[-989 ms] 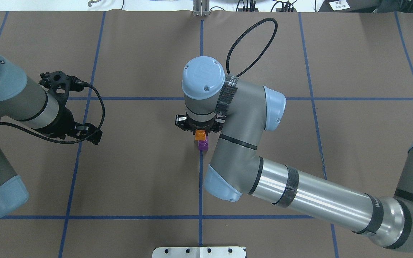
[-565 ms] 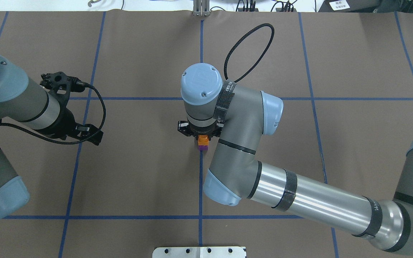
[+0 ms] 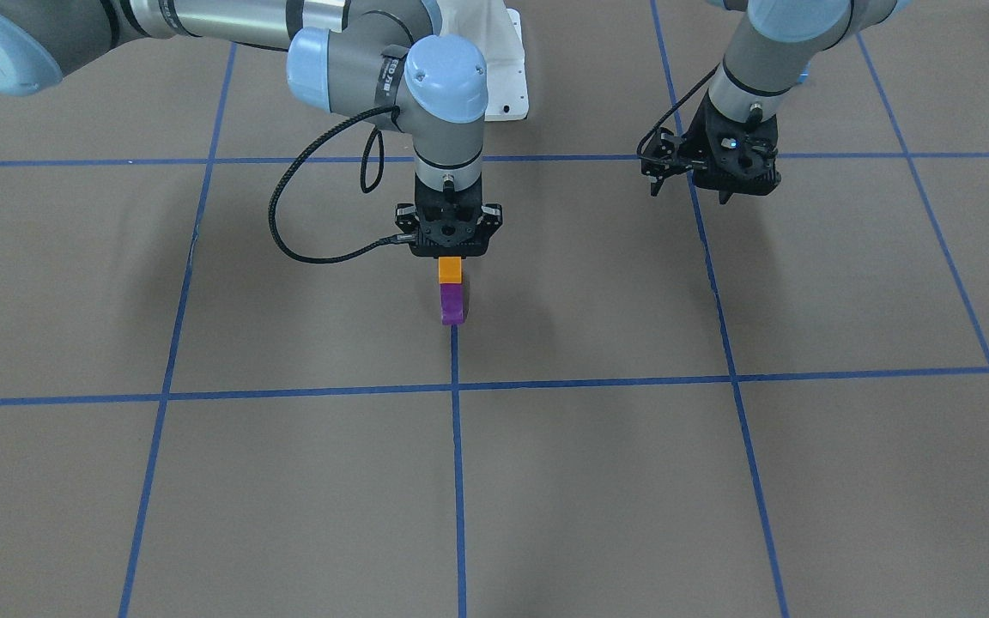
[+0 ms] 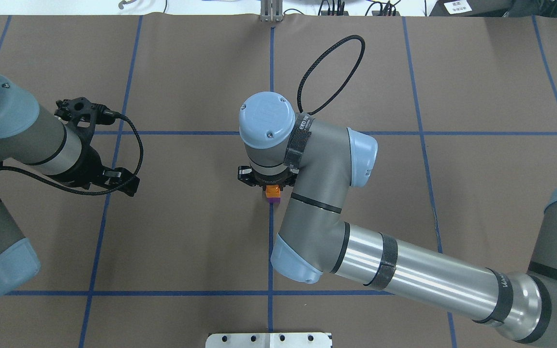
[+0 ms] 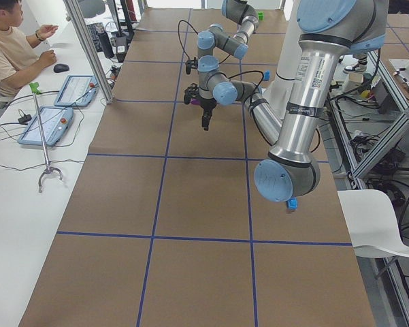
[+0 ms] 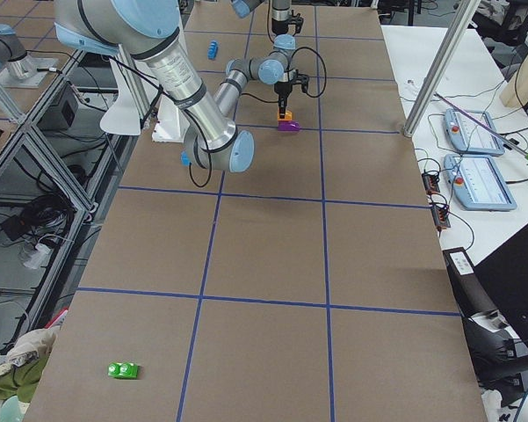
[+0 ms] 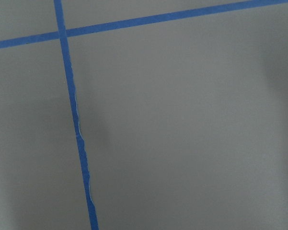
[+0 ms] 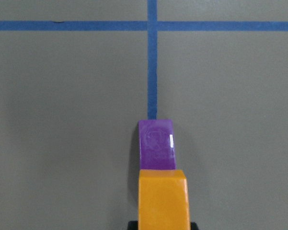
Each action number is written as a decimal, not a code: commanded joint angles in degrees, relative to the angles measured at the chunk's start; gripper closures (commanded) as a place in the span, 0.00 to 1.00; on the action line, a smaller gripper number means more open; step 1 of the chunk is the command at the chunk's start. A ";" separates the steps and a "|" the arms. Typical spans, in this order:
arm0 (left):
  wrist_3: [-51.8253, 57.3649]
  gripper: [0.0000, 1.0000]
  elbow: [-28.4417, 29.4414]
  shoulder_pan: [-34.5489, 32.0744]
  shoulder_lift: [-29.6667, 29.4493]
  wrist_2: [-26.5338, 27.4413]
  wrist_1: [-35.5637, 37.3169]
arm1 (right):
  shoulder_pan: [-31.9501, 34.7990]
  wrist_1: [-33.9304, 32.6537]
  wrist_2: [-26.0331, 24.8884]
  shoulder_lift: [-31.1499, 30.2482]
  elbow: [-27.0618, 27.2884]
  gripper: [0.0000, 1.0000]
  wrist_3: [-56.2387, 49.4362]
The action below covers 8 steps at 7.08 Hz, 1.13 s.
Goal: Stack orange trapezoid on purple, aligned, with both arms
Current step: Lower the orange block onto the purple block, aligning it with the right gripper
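My right gripper [image 3: 450,262] is shut on the orange trapezoid [image 3: 450,270] and points straight down at the table's middle. The purple block [image 3: 452,305] stands on the blue tape line right under it. In the right wrist view the orange trapezoid [image 8: 163,199] covers the near end of the purple block [image 8: 156,143]. From overhead only a sliver of purple [image 4: 273,199] shows below the orange [image 4: 273,190]. I cannot tell whether they touch. My left gripper [image 3: 725,193] hangs empty over bare table far to the side; its jaws do not show clearly.
Brown paper with a blue tape grid [image 4: 186,132] covers the table. A green block [image 6: 123,370] lies at the near end in the right side view, and a blue brick [image 6: 213,47] at the far end. The white robot base [image 3: 507,60] is behind my right arm.
My right gripper has carried the orange trapezoid toward and over the purple block, which now is almost covered from overhead. The left arm has barely moved.
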 commanded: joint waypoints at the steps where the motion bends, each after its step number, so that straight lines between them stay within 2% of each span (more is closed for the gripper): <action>1: -0.06 0.00 0.00 0.00 -0.05 -0.06 0.00 | -0.18 -0.03 -0.45 0.09 -0.01 1.00 -1.67; 8: -0.86 0.00 -0.09 0.18 -0.14 0.02 0.00 | -0.53 0.15 -1.16 0.00 -0.53 1.00 -2.64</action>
